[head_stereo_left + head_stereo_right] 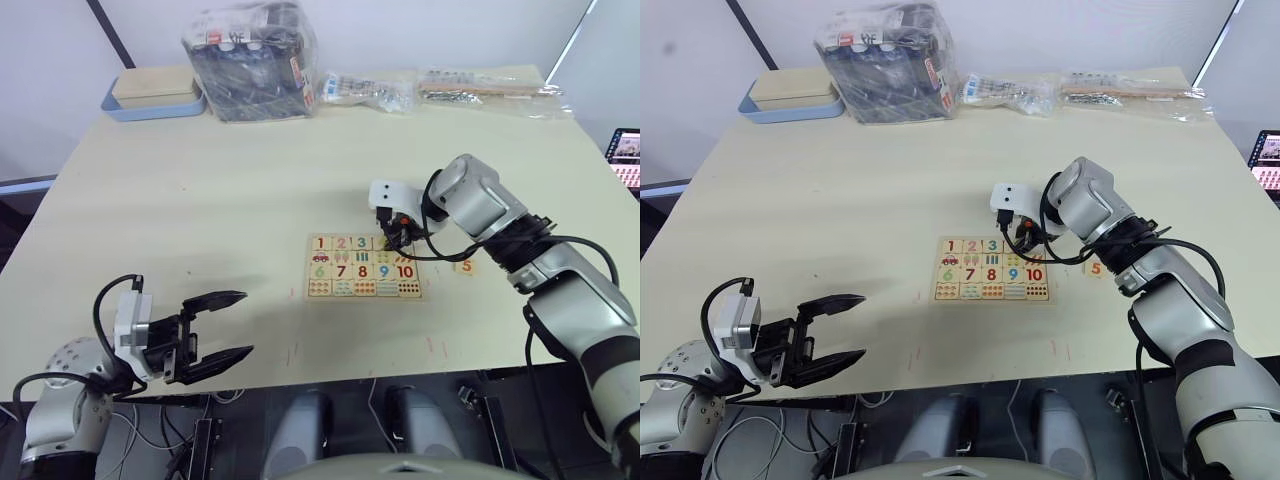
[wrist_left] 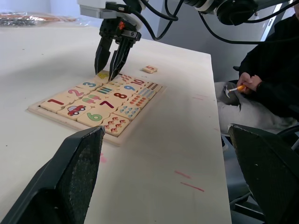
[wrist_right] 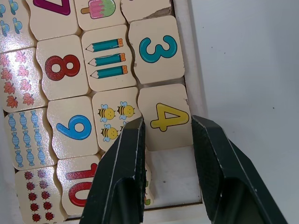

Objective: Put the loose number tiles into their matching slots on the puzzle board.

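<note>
The puzzle board (image 1: pixel 363 290) lies right of the table's centre, with tiles 1, 2 and 3 in its top row. My right gripper (image 1: pixel 393 240) stands over that row's fourth slot. Its fingers are shut on the sides of the yellow 4 tile (image 3: pixel 166 116), which sits down in that slot. The end slot (image 3: pixel 170 175) beside it is bare. A loose 5 tile (image 1: pixel 466 266) rests on the table just right of the board. My left gripper (image 1: pixel 247 322) hovers open near the table's front left edge, holding nothing.
A blue-and-beige tray (image 1: pixel 155 95), a plastic-wrapped black box (image 1: pixel 255 60) and clear bags (image 1: pixel 370 90) line the far edge. A seated person (image 2: pixel 271 79) is beside the table's right side. A screen (image 1: pixel 628 155) glows at the far right.
</note>
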Motion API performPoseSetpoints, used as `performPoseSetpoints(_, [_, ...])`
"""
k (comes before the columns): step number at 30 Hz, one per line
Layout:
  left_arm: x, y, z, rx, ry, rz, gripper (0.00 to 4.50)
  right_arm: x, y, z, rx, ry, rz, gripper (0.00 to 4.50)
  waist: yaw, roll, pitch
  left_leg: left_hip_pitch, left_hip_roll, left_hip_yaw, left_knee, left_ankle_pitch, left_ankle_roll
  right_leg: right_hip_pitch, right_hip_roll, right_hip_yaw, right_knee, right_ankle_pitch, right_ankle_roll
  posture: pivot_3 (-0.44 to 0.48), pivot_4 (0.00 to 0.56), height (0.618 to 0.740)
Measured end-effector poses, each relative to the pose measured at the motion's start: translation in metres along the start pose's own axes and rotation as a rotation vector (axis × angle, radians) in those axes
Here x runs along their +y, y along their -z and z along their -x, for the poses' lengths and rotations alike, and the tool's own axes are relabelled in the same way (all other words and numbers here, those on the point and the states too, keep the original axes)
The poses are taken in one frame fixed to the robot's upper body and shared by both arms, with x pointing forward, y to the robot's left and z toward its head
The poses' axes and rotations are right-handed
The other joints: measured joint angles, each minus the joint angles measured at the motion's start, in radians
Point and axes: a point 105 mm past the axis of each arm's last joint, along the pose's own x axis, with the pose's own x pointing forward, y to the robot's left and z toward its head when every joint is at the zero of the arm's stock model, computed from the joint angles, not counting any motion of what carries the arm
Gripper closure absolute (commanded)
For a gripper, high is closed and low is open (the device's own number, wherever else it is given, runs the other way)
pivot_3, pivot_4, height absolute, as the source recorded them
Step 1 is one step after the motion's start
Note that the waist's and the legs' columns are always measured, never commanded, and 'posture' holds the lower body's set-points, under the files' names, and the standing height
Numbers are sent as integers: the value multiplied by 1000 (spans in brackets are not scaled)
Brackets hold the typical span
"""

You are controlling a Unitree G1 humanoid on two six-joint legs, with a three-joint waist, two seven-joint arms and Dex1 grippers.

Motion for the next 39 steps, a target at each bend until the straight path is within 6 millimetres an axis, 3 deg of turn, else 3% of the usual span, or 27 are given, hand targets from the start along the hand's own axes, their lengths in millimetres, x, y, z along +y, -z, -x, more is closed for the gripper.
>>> performPoseSetpoints(18, [1, 0, -1, 0, -6, 9, 0, 0, 0, 0, 1, 0, 5, 3588, 0, 0, 0, 0, 0, 0, 0, 0, 0, 0, 0, 0, 0, 0, 0, 0, 150, 740])
performPoseSetpoints(19, [1, 0, -1, 0, -6, 9, 0, 0, 0, 0, 1, 0, 6, 2576, 0, 0, 0, 0, 0, 0, 0, 0, 0, 0, 0, 0, 0, 0, 0, 0, 150, 740])
performPoseSetpoints(20, [1, 0, -1, 1, -6, 10, 0, 0, 0, 0, 2, 0, 6, 2112, 0, 0, 0, 0, 0, 0, 0, 0, 0, 0, 0, 0, 0, 0, 0, 0, 150, 740])
performPoseSetpoints(21, [1, 0, -1, 1, -6, 10, 0, 0, 0, 0, 2, 0, 6, 1941, 0, 0, 0, 0, 0, 0, 0, 0, 0, 0, 0, 0, 0, 0, 0, 0, 150, 740])
performPoseSetpoints(22, [1, 0, -1, 1, -6, 10, 0, 0, 0, 0, 2, 0, 5, 1375, 0, 0, 0, 0, 0, 0, 0, 0, 0, 0, 0, 0, 0, 0, 0, 0, 150, 740])
performPoseSetpoints(24, [1, 0, -1, 1, -6, 10, 0, 0, 0, 0, 2, -1, 5, 986, 0, 0, 0, 0, 0, 0, 0, 0, 0, 0, 0, 0, 0, 0, 0, 0, 150, 740])
performPoseSetpoints(26, [1, 0, -1, 1, -6, 11, 0, 0, 0, 0, 2, -3, 2, 157, 0, 0, 0, 0, 0, 0, 0, 0, 0, 0, 0, 0, 0, 0, 0, 0, 150, 740])
performPoseSetpoints(27, [1, 0, -1, 1, -6, 11, 0, 0, 0, 0, 3, -4, 0, 64, 0, 0, 0, 0, 0, 0, 0, 0, 0, 0, 0, 0, 0, 0, 0, 0, 150, 740])
performPoseSetpoints(30, [1, 0, -1, 1, -6, 11, 0, 1, -2, 2, -14, -6, -4, 64, 0, 0, 0, 0, 0, 0, 0, 0, 0, 0, 0, 0, 0, 0, 0, 0, 150, 740])
performPoseSetpoints(34, [1, 0, -1, 0, -6, 11, 0, 1, -11, 24, -135, 0, 6, 64, 4, 0, 0, 0, 0, 0, 0, 0, 0, 0, 0, 0, 0, 0, 0, 0, 150, 740])
performPoseSetpoints(38, [0, -1, -3, -1, -6, 5, 0, 3, 4, 31, -242, 5, -68, 64, 3, -1, -1, 0, 0, 0, 0, 0, 0, 0, -1, 0, 0, 0, 0, 0, 150, 740])
performPoseSetpoints(39, [0, -1, -3, -1, -7, 3, 0, 4, 8, 30, -256, 4, -98, 576, 3, -1, -1, 0, 0, 0, 0, 0, 0, 1, -1, 1, 0, 0, 0, 0, 150, 740])
